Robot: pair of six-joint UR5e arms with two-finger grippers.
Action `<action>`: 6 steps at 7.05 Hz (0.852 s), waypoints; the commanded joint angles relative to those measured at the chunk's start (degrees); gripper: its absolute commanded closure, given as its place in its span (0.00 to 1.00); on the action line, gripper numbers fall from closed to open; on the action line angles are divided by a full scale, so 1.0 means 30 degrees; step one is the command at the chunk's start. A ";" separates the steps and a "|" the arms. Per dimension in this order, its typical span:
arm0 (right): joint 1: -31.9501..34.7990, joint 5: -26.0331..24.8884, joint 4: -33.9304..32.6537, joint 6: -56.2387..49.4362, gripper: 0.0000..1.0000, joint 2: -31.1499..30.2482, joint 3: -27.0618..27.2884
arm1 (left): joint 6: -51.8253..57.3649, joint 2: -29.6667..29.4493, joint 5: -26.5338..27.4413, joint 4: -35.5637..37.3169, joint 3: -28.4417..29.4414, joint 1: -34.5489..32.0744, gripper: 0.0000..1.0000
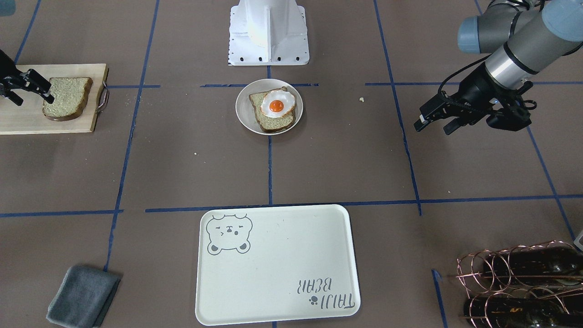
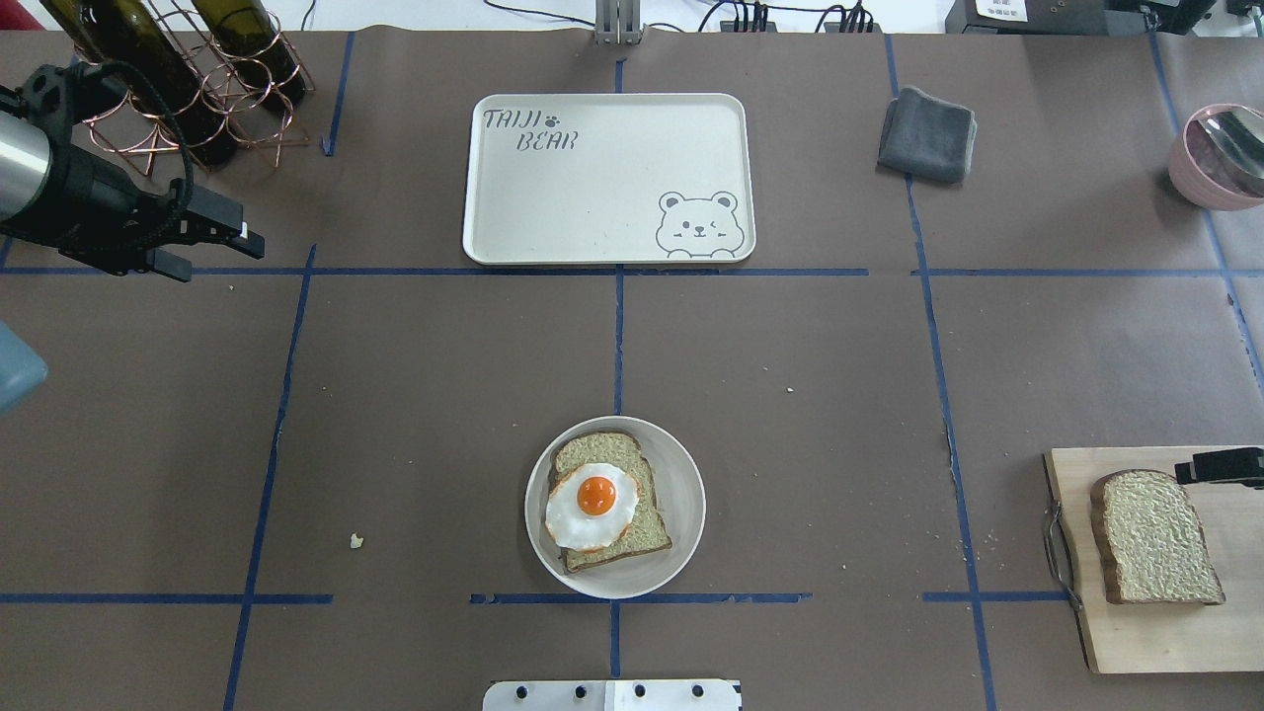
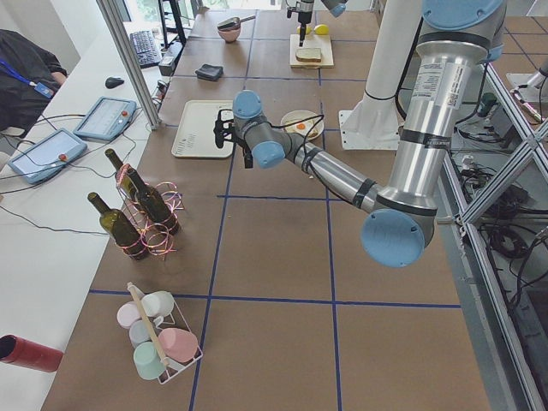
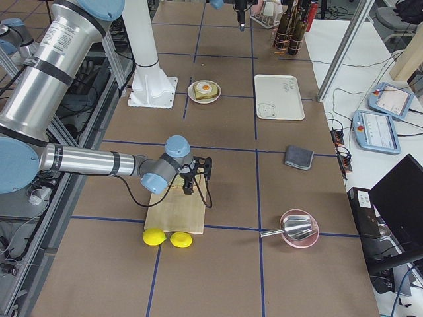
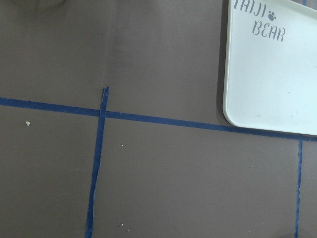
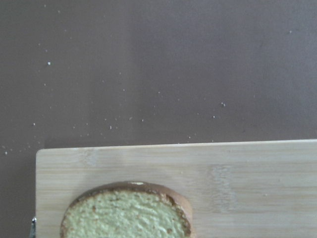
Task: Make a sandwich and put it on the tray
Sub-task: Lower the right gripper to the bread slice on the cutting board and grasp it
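Observation:
A tan bread slice with a white fried egg on top lies on a small round plate at the table's middle; the egg also shows in the overhead view. A second bread slice lies on a pale wooden board. My right gripper is open, low over the board at that slice's outer edge. The cream bear tray is bare. My left gripper is open and empty, hovering over bare table far from the plate.
A grey folded cloth lies beside the tray. A copper wire rack with wine bottles stands behind my left gripper. A pink bowl sits at the far right edge. Two lemons lie by the board.

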 commanded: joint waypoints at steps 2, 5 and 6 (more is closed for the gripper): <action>-0.1542 -0.0442 0.0862 0.1212 0.11 -0.0499 -0.0167 | -0.0378 -0.0209 0.0144 -0.0003 0.0037 0.0242 0.00; -0.1777 -0.0384 0.0862 0.1212 0.35 -0.0736 -0.0167 | -0.0378 -0.0209 0.0348 -0.0003 0.0066 0.0272 0.00; -0.1835 -0.0355 0.0862 0.1212 0.42 -0.0736 -0.0167 | -0.0378 -0.0209 0.0408 -0.0003 0.0066 0.0301 0.00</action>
